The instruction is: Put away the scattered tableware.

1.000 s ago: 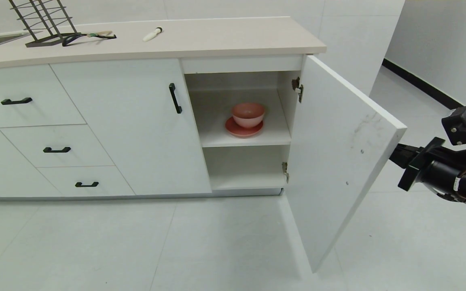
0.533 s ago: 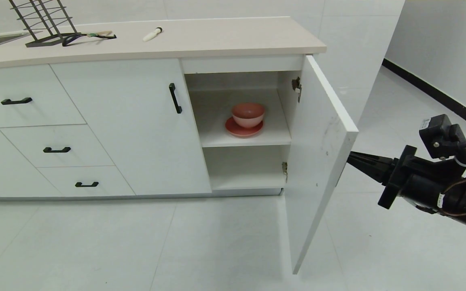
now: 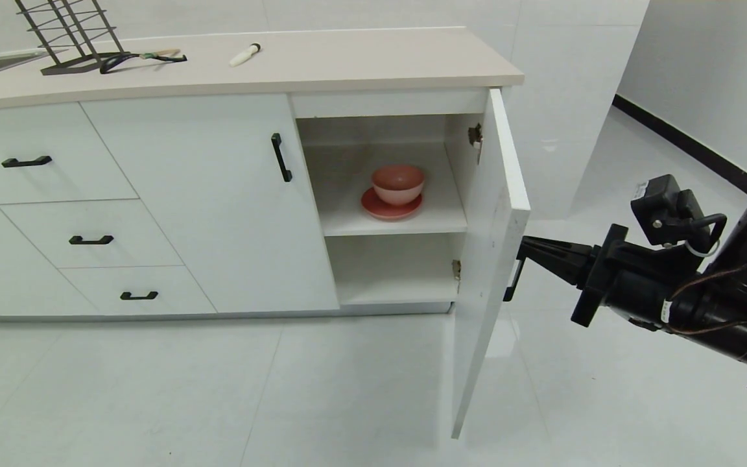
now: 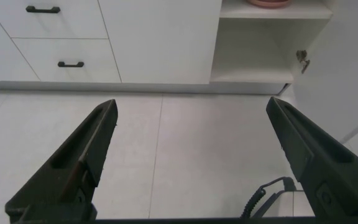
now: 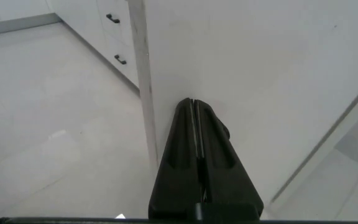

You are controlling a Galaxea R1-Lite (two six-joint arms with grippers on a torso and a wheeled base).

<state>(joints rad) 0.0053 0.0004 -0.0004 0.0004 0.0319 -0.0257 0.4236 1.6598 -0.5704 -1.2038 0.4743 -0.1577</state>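
1. Left wrist view: the left gripper [image 4: 191, 107] was seen with its two black fingers spread wide apart and nothing between them, above the pale tiled floor [image 4: 185, 162] in front of the white cabinet [image 4: 160, 37].
2. In the head view, a black wire rack [image 3: 69, 32] and a small white stick-shaped tool [image 3: 244, 54] were found on the beige countertop [image 3: 360, 58].
3. Below it, three white drawers with black handles [image 3: 91, 240] were set beside a closed white door [image 3: 218, 207].
4. The salmon-pink round bowl [image 3: 398, 183] was placed on the red round plate [image 3: 391, 207], on the upper shelf of the open compartment.
5. The open white cabinet door [image 3: 487, 272] was seen nearly edge-on.
6. The right gripper [image 3: 525, 245] [image 5: 192, 106] was held with its fingers pressed together, empty, its tip at the door's outer face, just beside the door's black handle [image 3: 513, 282].
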